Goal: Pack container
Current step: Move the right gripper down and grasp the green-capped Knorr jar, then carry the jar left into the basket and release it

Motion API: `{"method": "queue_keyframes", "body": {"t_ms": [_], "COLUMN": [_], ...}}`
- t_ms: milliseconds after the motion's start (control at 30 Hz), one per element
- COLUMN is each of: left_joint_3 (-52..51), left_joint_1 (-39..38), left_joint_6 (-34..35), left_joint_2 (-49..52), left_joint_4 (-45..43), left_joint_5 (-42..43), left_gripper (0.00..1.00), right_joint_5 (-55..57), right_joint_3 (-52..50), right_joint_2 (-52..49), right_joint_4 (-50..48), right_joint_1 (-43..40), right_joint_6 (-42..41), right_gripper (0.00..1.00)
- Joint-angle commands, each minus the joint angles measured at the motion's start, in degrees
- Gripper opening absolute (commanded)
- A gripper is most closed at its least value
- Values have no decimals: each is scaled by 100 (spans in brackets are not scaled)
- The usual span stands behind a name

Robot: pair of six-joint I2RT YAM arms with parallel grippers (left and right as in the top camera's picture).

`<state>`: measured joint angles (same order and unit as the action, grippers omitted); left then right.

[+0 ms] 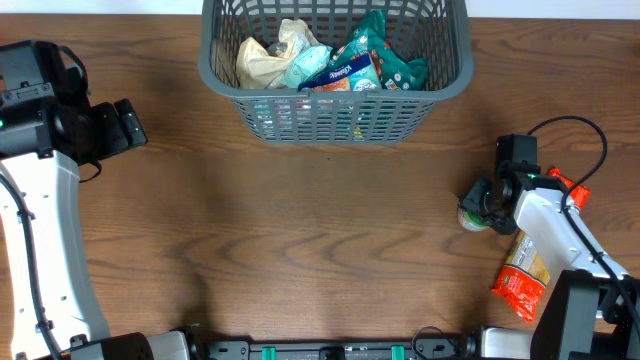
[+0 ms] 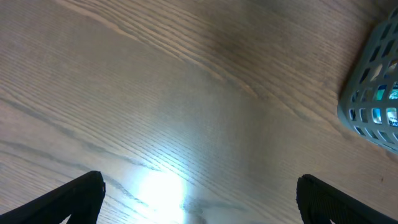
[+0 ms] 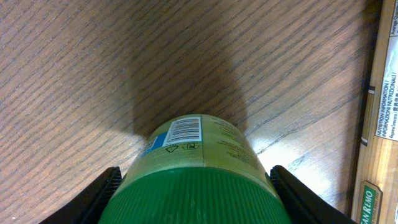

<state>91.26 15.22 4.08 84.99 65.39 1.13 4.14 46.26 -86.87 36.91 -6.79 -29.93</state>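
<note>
The container [image 1: 335,118], a dark grey lattice basket, stands at the back middle and holds several packets [image 1: 345,65]. Its corner shows in the left wrist view [image 2: 373,93]. My right gripper [image 1: 482,203] is at the right side of the table, closed around a jar with a green ribbed lid and a pale green label [image 3: 193,146]. Both fingers [image 3: 196,186] press against the lid's sides. The jar also shows in the overhead view [image 1: 469,216]. My left gripper [image 1: 127,124] is open and empty over bare wood [image 2: 199,199] at the far left.
An orange and red packet [image 1: 522,278] lies on the table under the right arm, just right of the jar; its edge shows in the right wrist view [image 3: 380,124]. A black cable [image 1: 585,130] loops above the right arm.
</note>
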Motion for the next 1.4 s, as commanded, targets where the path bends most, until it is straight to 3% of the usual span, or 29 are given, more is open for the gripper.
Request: {"method": "queue_keyframes", "body": {"t_ms": [0, 233, 533, 767, 833, 1067, 1367], "left_joint_3": [-9, -9, -9, -9, -9, -9, -9], "left_joint_1": [24, 24, 24, 24, 24, 24, 24], "left_joint_6": [-42, -42, -44, -42, -42, -42, -42], "left_joint_2": [9, 9, 9, 9, 9, 9, 9], "left_joint_4": [-4, -17, -31, -28, -28, -28, -28], "left_joint_5": [-7, -7, -7, -7, -7, -7, -7], "left_gripper": [99, 99, 99, 99, 99, 99, 99], "right_joint_5": [39, 315, 748, 667, 411, -612, -732], "right_joint_3": [-50, 570, 3143, 4680, 4918, 5018, 5016], "right_joint_2": [-46, 42, 116, 116, 116, 111, -138], "right_joint_4": [-107, 24, 1034, 977, 763, 94, -802], "right_joint_1": [46, 44, 44, 68, 153, 973, 2124], "right_joint_6": [-20, 308, 723, 968, 1456, 4315, 5746], "right_gripper": [1, 1, 1, 1, 1, 1, 1]}}
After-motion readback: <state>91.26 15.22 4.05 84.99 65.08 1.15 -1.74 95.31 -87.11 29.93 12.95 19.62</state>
